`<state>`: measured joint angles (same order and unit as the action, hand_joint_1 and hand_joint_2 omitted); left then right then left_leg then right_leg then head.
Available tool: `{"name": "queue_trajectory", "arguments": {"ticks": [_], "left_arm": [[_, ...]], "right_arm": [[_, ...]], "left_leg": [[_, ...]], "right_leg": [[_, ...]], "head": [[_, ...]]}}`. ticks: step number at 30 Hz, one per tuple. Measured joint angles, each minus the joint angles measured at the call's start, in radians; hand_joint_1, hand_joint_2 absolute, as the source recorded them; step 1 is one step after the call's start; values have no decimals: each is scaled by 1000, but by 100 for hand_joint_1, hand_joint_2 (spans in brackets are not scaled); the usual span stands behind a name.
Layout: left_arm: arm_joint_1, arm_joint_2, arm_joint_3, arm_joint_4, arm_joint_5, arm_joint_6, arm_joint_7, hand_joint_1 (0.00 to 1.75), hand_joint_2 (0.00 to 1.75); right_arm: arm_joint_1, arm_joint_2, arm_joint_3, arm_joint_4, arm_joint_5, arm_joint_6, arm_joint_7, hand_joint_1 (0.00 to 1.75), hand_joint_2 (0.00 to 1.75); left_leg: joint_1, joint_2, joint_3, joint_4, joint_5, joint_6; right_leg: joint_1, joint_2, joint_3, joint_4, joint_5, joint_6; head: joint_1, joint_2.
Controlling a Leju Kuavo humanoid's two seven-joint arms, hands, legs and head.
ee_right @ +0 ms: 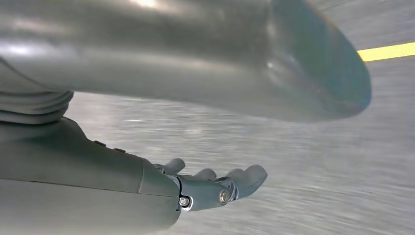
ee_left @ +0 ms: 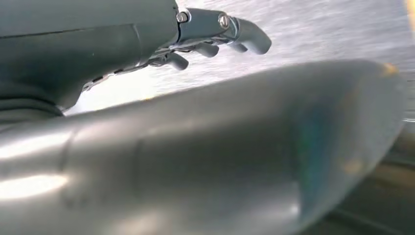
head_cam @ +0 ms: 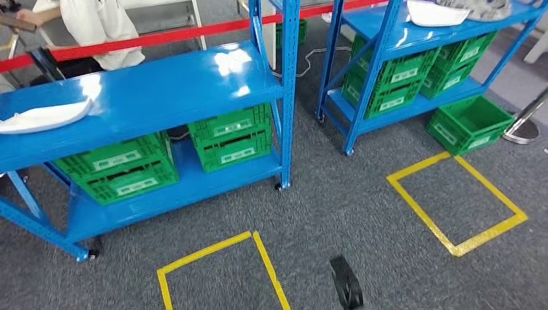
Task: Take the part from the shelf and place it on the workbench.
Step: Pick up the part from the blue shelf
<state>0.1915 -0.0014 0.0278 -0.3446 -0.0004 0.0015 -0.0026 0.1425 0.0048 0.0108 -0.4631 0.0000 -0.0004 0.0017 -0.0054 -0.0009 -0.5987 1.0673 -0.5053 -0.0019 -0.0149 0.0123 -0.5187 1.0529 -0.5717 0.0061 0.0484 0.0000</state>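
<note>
- Your left hand (ee_left: pixel 215 34) hangs over grey carpet (head_cam: pixel 362 200), fingers apart, holding nothing.
- Far left: white part (head_cam: pixel 45 116) lies on the top of the near blue shelf (head_cam: pixel 161 90); green crates (head_cam: pixel 119 169) sit on its lower level.
- Behind it you see a person in white (head_cam: pixel 97 26) and a red barrier bar (head_cam: pixel 161 37).
- Centre floor: yellow tape square (head_cam: pixel 220 271).
- Right: second blue shelf (head_cam: pixel 388 26) with crates, another tape square (head_cam: pixel 455 203).
- Your right hand (ee_right: pixel 210 183) likewise spread, empty.
</note>
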Motion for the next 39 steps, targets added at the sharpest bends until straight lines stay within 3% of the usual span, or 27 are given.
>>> {"name": "queue_trajectory", "arguments": {"ticks": [2,3,5,6,7,8,10,12,15,18,22,26,29,33,37,39], "left_arm": [[-57,-3,0,-73,0,0,-1,0,0],[-88,-4,0,-111,0,0,-1,0,0],[-143,-2,0,-176,0,0,-1,0,0],[-163,-1,1,-202,0,0,-2,0,0],[-176,0,1,-220,0,0,-2,0,0],[-181,0,1,-230,0,0,-1,0,0],[-167,-1,1,-225,0,0,0,0,87],[-128,-2,0,-190,0,0,2,0,175],[-58,-2,0,-116,0,0,4,0,175],[-23,-2,0,-93,0,0,3,0,175],[-23,-1,0,-80,0,0,1,0,0],[-24,-1,0,-74,0,0,1,0,0],[-26,-1,0,-72,0,0,1,0,0],[-26,-1,0,-68,0,0,1,0,175],[-26,-1,0,-67,0,0,1,0,175],[-26,-1,0,-66,0,0,1,0,175]], "right_arm": [[59,1,1,68,0,0,-1,0,0],[86,0,1,104,0,0,0,0,0],[134,-1,1,172,0,0,0,0,0],[153,-2,1,198,0,0,0,0,0],[167,-2,1,216,0,0,1,0,0],[173,-3,1,225,0,0,0,0,0],[159,-5,1,224,0,0,-1,0,0],[117,-5,1,195,0,0,-2,0,0],[49,-3,1,126,0,0,-3,0,0],[12,-2,1,106,1,0,-2,0,0],[11,-2,1,96,0,0,-2,0,0],[15,-2,1,93,0,0,-2,0,175],[14,-2,1,93,0,0,-2,0,175],[15,-2,1,93,0,0,-2,0,175],[15,-2,1,93,0,0,-2,0,0],[15,-2,1,93,0,0,-2,0,0]], "left_leg": [[5,-6,11,-11,13,11],[7,-11,15,-15,13,16],[5,-24,18,-16,8,23],[4,-31,20,-16,5,24],[4,-36,25,-16,1,24],[3,-39,31,-16,-3,23],[3,-38,44,-16,-14,19],[0,-31,51,-17,-26,11],[-6,-21,64,-20,-31,11],[-8,-26,71,-31,-28,13],[-8,-27,78,-42,-29,6],[-8,-19,84,-47,-33,-1],[-8,-19,85,-47,-34,-3],[-8,-19,86,-47,-34,-3],[-8,-19,87,-47,-34,-3],[-8,-19,87,-47,-34,-2]], "right_leg": [[2,-4,-7,32,-22,8],[3,-5,-29,77,-45,11],[3,-5,-106,205,-98,14],[4,-5,-143,258,-111,15],[4,-5,-165,279,-103,15],[4,-5,-169,263,-74,15],[4,-7,-126,134,13,10],[6,-9,-80,29,61,3],[7,-4,-69,1,70,-3],[8,-10,-66,-2,68,-7],[7,-12,-58,-3,63,-15],[7,-7,-53,-3,60,-20],[8,-6,-50,-3,59,-21],[6,-6,-49,-3,59,-21],[5,-6,-48,-5,59,-20],[5,-6,-47,-6,59,-20]], "head": [[2,0],[4,0],[6,0],[6,0],[7,0],[8,0],[9,0],[8,0],[7,0],[8,0],[8,0],[8,0],[8,0],[8,0],[8,0],[8,0]]}}
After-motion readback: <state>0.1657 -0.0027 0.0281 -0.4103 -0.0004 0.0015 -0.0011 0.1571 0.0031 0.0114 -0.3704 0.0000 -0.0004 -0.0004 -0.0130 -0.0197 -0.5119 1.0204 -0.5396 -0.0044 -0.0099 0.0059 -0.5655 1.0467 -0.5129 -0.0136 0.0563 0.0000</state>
